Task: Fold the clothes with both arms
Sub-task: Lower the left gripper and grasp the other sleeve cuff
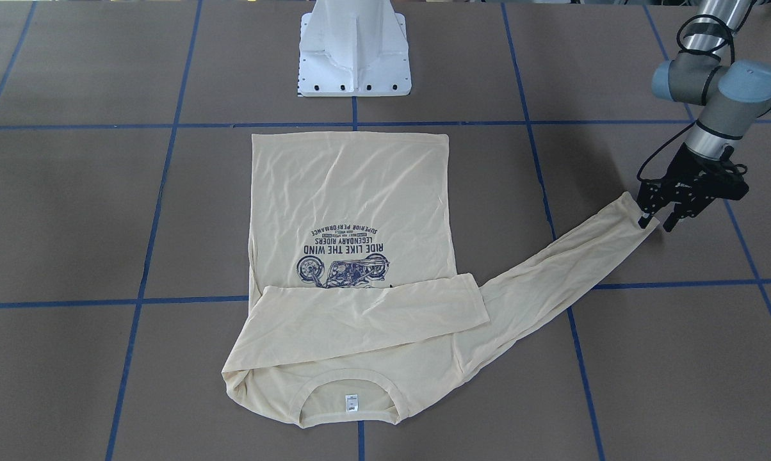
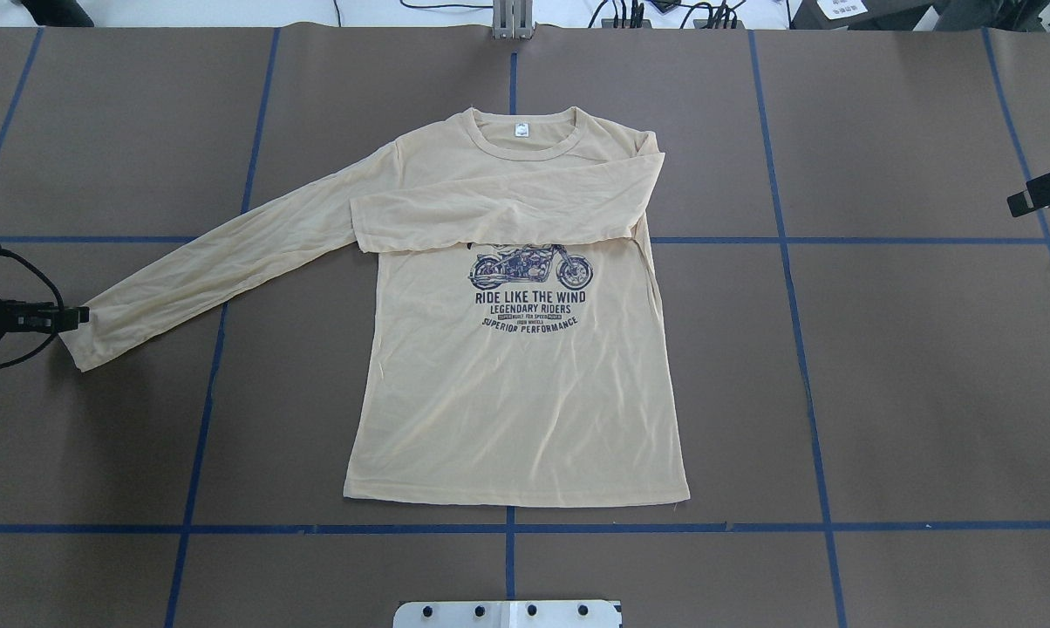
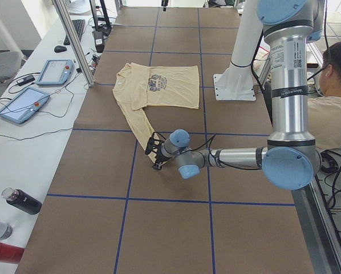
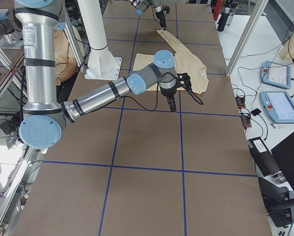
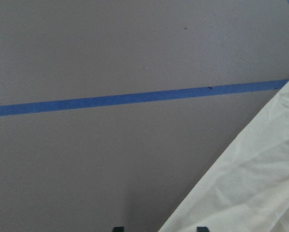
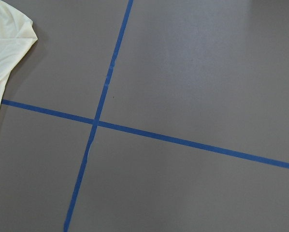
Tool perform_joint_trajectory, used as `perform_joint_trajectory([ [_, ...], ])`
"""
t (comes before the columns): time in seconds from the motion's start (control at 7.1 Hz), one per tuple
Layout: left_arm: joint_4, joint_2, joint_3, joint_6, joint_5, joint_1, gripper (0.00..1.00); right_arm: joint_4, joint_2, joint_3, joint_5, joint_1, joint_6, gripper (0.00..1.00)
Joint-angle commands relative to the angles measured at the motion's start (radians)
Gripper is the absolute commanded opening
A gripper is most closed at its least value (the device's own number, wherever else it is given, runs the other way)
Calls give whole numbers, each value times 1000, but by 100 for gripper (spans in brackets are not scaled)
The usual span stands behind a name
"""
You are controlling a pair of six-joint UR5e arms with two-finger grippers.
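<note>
From my station I see the T-shirt (image 2: 507, 392) lying flat, print up, on the table (image 2: 882, 349) straight out from the white pedestal base (image 1: 355, 57). Its hem is on the side nearest the base and its neck label (image 2: 521, 131) on the far side. One sleeve (image 2: 499, 214) is folded across the chest and covers the top edge of the motorcycle print (image 2: 531, 288). The other sleeve (image 2: 228, 262) runs out slantwise toward the base's left side and ends at the cuff (image 2: 85, 336).

The left gripper (image 1: 656, 224) sits at that cuff, low over the table. Its jaws are spread, and my left wrist camera shows the two fingertips (image 5: 201, 228) apart with the sleeve's edge running between them. Whether they touch the cloth is hard to judge.

The right gripper (image 4: 171, 101) hangs off to the base's right side, apart from the shirt. Its jaws stand wide open.
</note>
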Motion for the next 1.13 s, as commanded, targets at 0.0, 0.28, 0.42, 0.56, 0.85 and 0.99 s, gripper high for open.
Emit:
perform_joint_trajectory([
  [0.0, 0, 3, -1, 1, 0, 12, 57, 0, 1, -1, 0, 0, 0, 100],
  [0.28, 2, 4, -1, 1, 0, 19, 48, 0, 1, -1, 2, 0, 0, 100],
  [0.42, 2, 9, -1, 1, 0, 19, 38, 0, 1, -1, 2, 0, 0, 100],
  [0.56, 0, 12, -1, 1, 0, 19, 30, 0, 1, 1, 2, 0, 0, 100],
  [0.85, 0, 13, -10, 6, 0, 19, 0, 0, 1, 1, 2, 0, 0, 100],
  [0.99, 0, 13, -20, 9, -4, 19, 0, 0, 1, 1, 2, 0, 2, 100],
])
